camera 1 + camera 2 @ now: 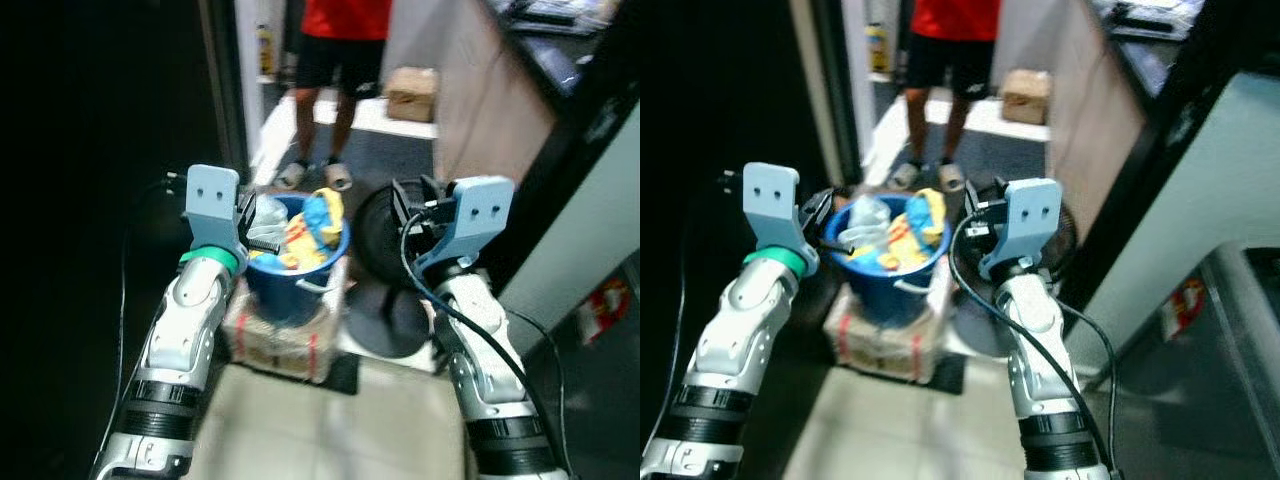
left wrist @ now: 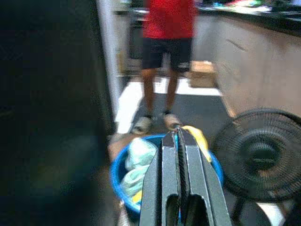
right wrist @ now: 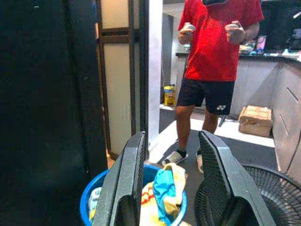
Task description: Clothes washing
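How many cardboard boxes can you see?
2. One taped box sits under the blue bucket; another box lies on the floor near the person. More may be hidden.

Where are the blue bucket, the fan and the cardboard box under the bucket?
blue bucket [image 1: 285, 285]: left eye view, on its front wall below the rim.
fan [image 1: 378, 240]: left eye view, on the dark round grille.
cardboard box [image 1: 272, 343]: left eye view, on its front face under the bucket.
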You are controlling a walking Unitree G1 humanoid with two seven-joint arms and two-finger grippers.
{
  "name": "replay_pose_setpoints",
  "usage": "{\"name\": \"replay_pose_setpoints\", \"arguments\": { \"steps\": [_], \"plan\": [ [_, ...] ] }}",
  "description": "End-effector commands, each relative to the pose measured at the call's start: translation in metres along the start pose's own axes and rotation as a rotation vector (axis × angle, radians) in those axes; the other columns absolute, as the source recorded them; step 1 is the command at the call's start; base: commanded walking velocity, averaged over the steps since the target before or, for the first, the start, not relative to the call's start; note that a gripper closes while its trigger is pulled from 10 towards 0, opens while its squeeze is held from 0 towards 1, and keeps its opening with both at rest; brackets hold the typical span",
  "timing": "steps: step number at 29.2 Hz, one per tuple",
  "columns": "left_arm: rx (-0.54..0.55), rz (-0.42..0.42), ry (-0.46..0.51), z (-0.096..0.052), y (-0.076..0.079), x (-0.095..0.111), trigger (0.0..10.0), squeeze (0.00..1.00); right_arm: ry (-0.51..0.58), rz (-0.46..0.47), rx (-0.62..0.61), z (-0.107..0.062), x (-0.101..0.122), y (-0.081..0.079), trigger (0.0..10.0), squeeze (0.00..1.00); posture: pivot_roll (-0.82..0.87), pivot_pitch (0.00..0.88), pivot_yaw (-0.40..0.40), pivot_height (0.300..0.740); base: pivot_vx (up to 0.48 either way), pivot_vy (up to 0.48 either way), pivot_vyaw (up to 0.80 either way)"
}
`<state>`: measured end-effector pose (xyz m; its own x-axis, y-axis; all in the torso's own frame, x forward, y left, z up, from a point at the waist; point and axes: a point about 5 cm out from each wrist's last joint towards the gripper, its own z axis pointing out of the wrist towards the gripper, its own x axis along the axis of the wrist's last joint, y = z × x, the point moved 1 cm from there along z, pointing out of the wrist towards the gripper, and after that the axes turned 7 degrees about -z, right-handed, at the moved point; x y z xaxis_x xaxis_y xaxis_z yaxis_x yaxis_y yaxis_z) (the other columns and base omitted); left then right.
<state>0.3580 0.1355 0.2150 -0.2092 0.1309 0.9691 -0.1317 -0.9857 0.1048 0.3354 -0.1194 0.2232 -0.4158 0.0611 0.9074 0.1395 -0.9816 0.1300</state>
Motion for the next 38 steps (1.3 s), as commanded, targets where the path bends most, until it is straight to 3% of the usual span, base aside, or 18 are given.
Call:
{"name": "replay_pose_setpoints", "arguments": {
  "steps": [1,10,28,38],
  "plan": [
    [-0.011,-0.004,-0.005,-0.0001,0.0048,-0.0015,10.0,0.00,0.002,-0.010,-0.008,-0.0007,0.0010,0.0033,10.0,0.00,0.07,0.016,-0.001,0.740,0.000,0.000,0.00],
    [-0.004,0.005,0.010,-0.0009,0.0040,-0.0011,10.0,0.00,0.002,-0.003,0.010,-0.0008,0.0010,0.0007,10.0,0.00,0.06,0.019,-0.006,0.740,0.033,0.000,0.00],
    [-0.002,0.015,0.010,-0.0016,0.0037,-0.0017,10.0,0.00,-0.010,-0.033,0.046,-0.0023,-0.0017,-0.0054,10.0,0.00,0.06,0.024,-0.005,0.740,0.467,0.000,0.00],
    [-0.004,0.019,0.006,-0.0012,0.0042,-0.0025,10.0,0.00,-0.034,-0.053,0.031,-0.0024,-0.0060,-0.0027,10.0,0.00,0.06,0.025,-0.005,0.740,0.469,0.000,0.58]
  ]
}}
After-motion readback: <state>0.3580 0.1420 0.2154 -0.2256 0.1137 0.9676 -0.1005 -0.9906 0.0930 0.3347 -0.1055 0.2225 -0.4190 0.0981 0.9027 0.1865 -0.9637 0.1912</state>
